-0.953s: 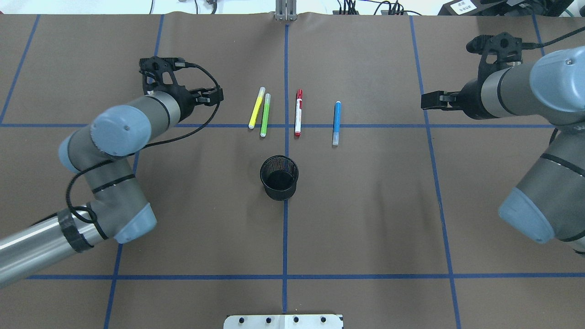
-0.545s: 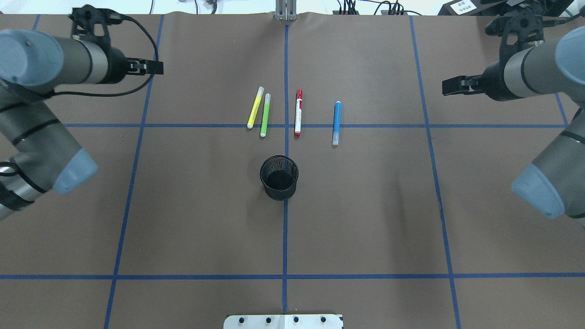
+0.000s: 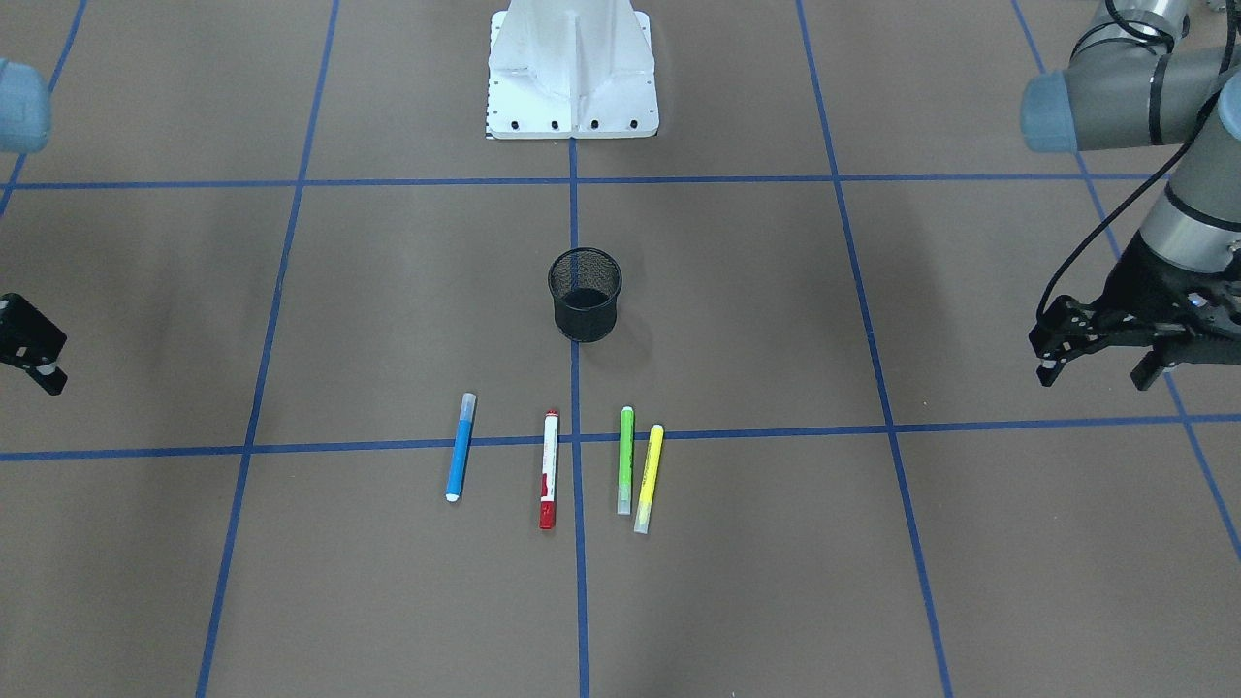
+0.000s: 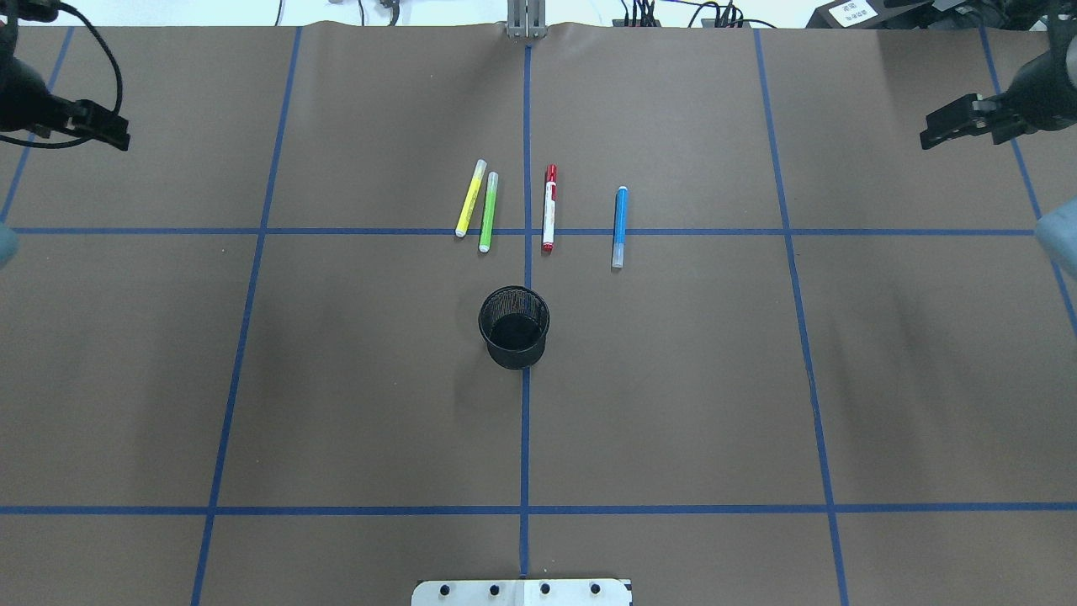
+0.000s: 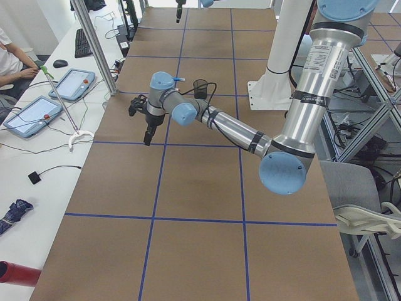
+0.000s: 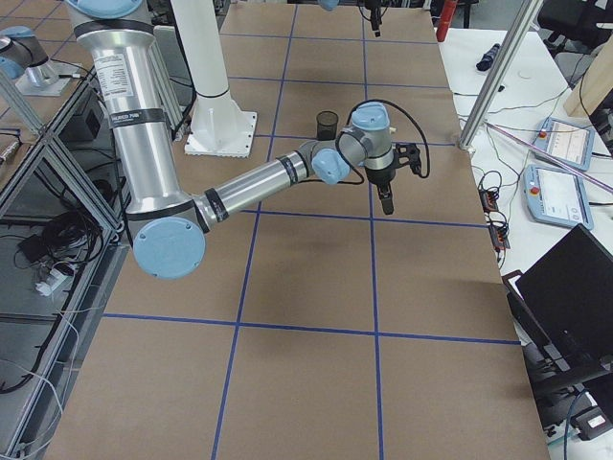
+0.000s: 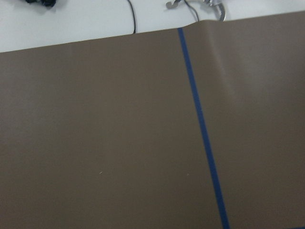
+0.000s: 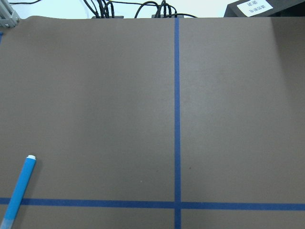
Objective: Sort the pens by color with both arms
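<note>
We see the four pens lying flat in a row across a blue tape line, roughly parallel. The yellow pen (image 4: 471,198) and green pen (image 4: 487,212) lie just beside each other on the robot's left of the centre line. The red pen (image 4: 549,207) lies just across that line and the blue pen (image 4: 620,226) is farther to the right, apart from the others. None is held. The black mesh cup (image 4: 514,326) stands upright on the centre line, on the robot's side of the row and touching no pen. The left gripper (image 3: 1096,378) hangs far out to the left with its fingers spread and nothing between them. The right gripper (image 4: 932,137) is far out to the right, and its fingers are spread wide too. The white base (image 3: 572,73) stands at the table's edge.
</note>
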Motion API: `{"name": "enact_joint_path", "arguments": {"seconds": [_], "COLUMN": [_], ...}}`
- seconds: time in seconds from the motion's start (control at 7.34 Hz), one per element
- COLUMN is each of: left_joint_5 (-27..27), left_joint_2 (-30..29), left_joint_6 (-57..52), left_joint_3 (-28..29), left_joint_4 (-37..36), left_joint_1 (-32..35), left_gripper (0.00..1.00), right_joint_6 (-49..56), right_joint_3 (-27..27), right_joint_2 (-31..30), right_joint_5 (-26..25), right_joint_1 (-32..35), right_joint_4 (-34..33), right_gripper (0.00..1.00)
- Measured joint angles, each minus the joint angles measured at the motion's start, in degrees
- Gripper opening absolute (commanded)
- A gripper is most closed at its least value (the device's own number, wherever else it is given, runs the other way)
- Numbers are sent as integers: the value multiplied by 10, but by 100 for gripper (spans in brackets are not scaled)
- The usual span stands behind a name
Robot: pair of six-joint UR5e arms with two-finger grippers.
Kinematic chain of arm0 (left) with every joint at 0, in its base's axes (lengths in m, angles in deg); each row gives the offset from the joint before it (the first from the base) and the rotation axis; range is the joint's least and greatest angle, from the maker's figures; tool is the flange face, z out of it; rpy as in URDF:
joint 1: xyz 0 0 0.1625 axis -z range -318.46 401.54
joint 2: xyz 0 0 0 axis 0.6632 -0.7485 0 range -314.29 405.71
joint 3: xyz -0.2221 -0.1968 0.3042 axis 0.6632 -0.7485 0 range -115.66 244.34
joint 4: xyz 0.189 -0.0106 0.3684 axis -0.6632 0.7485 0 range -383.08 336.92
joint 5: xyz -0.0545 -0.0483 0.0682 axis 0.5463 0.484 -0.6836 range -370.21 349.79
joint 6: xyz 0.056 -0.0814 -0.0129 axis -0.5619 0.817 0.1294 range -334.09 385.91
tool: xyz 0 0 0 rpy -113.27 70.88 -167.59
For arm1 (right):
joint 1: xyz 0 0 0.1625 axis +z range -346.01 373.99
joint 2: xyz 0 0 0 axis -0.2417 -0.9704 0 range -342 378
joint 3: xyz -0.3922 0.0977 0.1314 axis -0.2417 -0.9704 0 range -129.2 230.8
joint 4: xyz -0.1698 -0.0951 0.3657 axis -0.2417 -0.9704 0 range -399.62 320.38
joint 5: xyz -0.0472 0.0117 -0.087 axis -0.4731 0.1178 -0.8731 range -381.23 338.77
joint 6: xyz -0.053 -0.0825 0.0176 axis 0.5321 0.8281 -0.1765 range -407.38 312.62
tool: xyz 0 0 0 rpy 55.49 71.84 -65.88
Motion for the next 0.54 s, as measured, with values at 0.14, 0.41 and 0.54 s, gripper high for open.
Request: {"name": "enact_joint_path", "arguments": {"seconds": [0.14,0.41,0.54], "left_joint_5": [58,169,191], "left_joint_2": [30,77,89], "left_joint_6": [-42,-80,-85], "left_joint_3": [0,-2,-2], "left_joint_4": [-17,-30,-31], "left_joint_1": [26,86,103], "left_gripper": [100,100,100], "right_joint_6": [42,105,140], "right_joint_3": [-39,-90,-98], "right_joint_2": [-1,0,1], "right_joint_5": [39,80,90], "right_joint_1": [31,65,74], "right_joint_4": [-2,-29,-55], "right_gripper": [99,99,99]}}
